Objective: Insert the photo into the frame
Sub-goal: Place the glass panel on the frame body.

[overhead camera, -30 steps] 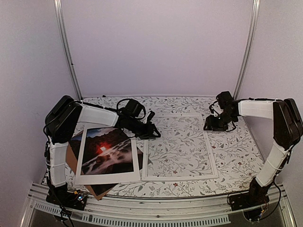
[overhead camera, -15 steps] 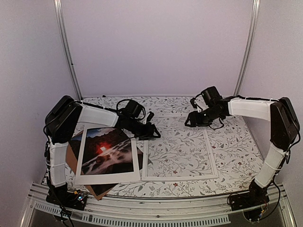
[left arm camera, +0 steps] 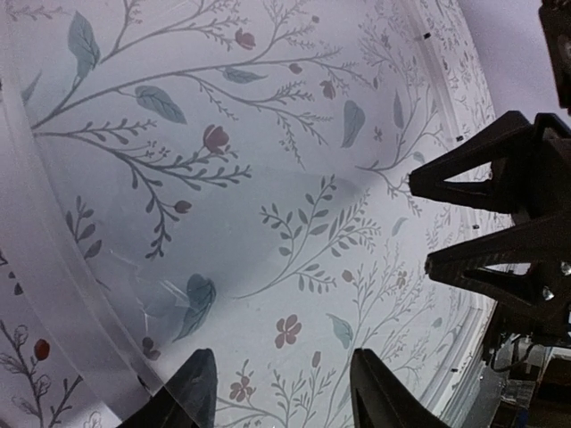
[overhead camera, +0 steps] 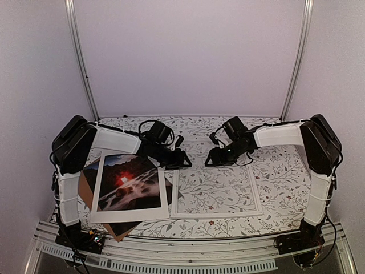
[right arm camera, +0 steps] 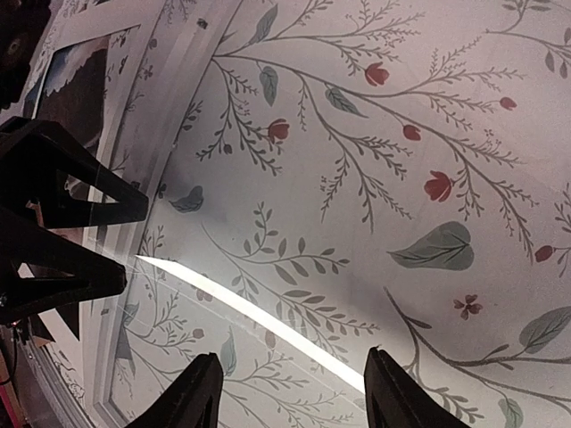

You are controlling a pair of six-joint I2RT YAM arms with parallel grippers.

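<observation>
White frame [overhead camera: 217, 215] lies flat, photo [overhead camera: 128, 182] just left; left hand [overhead camera: 186, 161], right hand [overhead camera: 209, 161] spread empty above its pane.

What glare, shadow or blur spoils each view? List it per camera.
Right wrist: a white glare streak crosses the pane of the frame; the left gripper is a dark silhouette. Left wrist: a soft grey shadow lies on the pane; its own fingertips look soft. Top external: even light, sharp, no glare on the photo.

Floral table [overhead camera: 285, 171] carries the frame [overhead camera: 217, 187] and brown board [overhead camera: 85, 191].
</observation>
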